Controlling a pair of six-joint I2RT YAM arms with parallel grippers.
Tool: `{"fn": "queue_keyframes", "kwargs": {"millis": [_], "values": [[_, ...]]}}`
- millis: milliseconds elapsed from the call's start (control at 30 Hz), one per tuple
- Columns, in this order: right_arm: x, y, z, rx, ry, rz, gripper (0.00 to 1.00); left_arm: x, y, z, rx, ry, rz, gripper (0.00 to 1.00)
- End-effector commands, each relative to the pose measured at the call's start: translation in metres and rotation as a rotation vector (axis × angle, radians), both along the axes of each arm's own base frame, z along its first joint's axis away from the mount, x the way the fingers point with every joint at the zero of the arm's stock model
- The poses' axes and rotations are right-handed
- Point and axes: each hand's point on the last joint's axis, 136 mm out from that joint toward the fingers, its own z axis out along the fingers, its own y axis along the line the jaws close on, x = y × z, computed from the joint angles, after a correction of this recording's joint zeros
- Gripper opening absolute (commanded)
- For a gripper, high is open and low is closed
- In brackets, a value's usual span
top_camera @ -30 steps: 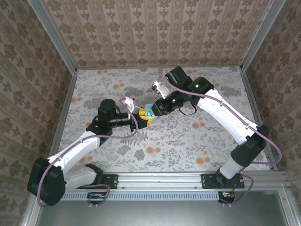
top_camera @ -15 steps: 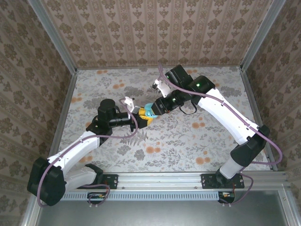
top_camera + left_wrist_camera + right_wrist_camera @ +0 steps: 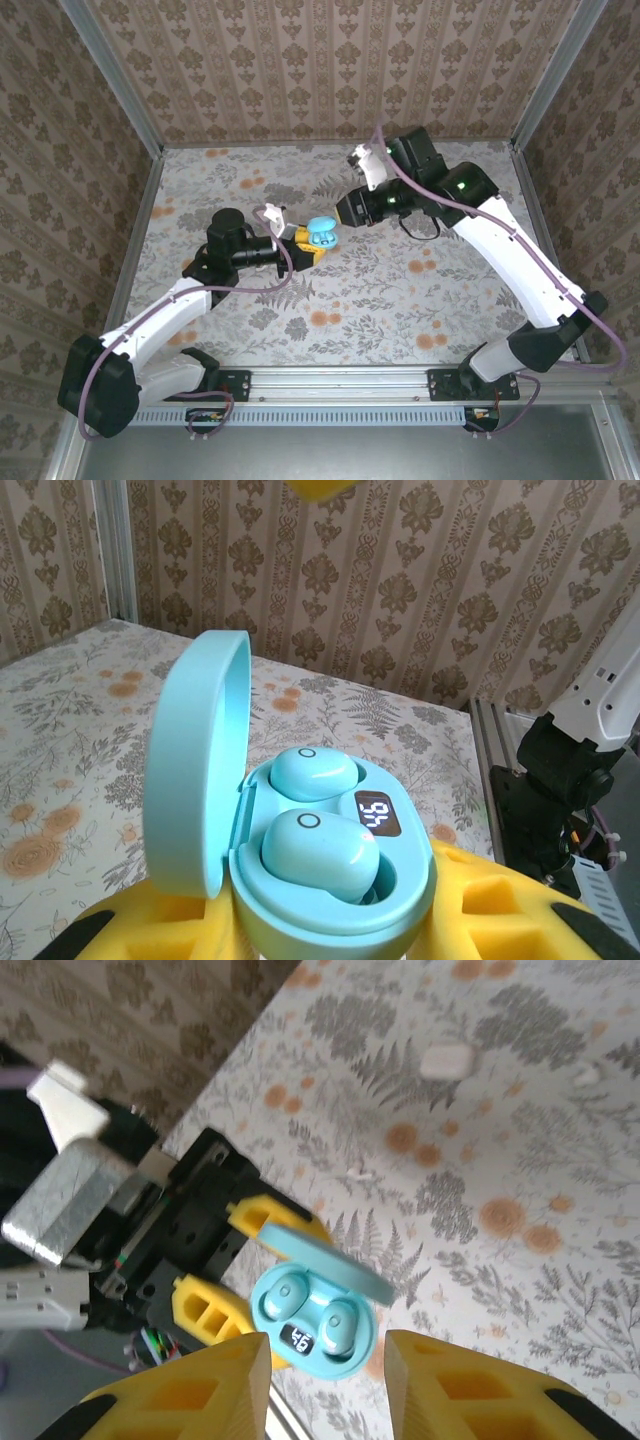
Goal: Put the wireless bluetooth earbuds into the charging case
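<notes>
An open teal charging case (image 3: 335, 915) is held above the table, my left gripper (image 3: 303, 246) shut on its body with yellow pads (image 3: 480, 910). Two teal earbuds (image 3: 318, 848) (image 3: 313, 773) sit in its wells beside a lit display reading 46, and the lid (image 3: 195, 770) stands up. In the right wrist view the case (image 3: 312, 1335) lies just beyond my own fingertips. My right gripper (image 3: 346, 211) hangs open and empty, up and to the right of the case, apart from it. A white case (image 3: 446, 1060) lies on the table further off.
A tiny white piece (image 3: 585, 1075) lies on the flowered table near the white case. Metal rails (image 3: 130, 240) and patterned walls close the table on three sides. The right arm (image 3: 500, 240) spans the right half of the table.
My right gripper has drawn back up and to the right, off the teal case. The case now shows uncovered in the left gripper, which has stayed in place.
</notes>
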Motion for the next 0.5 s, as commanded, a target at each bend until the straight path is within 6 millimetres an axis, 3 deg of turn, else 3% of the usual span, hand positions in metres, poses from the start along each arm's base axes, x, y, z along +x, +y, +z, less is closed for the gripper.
{"fn": "queue_keyframes", "kwargs": {"millis": [0, 167, 267, 467], "values": [[0.018, -0.002, 0.006, 0.071, 0.006, -0.084, 0.35, -0.007, -0.001, 0.029, -0.051, -0.09, -0.035, 0.07], [0.029, 0.014, 0.006, 0.143, 0.03, -0.059, 0.34, -0.01, -0.001, 0.034, -0.057, -0.099, -0.044, 0.08], [0.032, 0.023, -0.003, 0.154, 0.071, -0.036, 0.31, -0.011, -0.001, 0.037, -0.062, -0.107, -0.049, 0.07], [0.026, 0.034, -0.017, 0.172, 0.167, 0.019, 0.28, -0.01, -0.001, 0.037, -0.062, -0.109, -0.038, 0.08]]}}
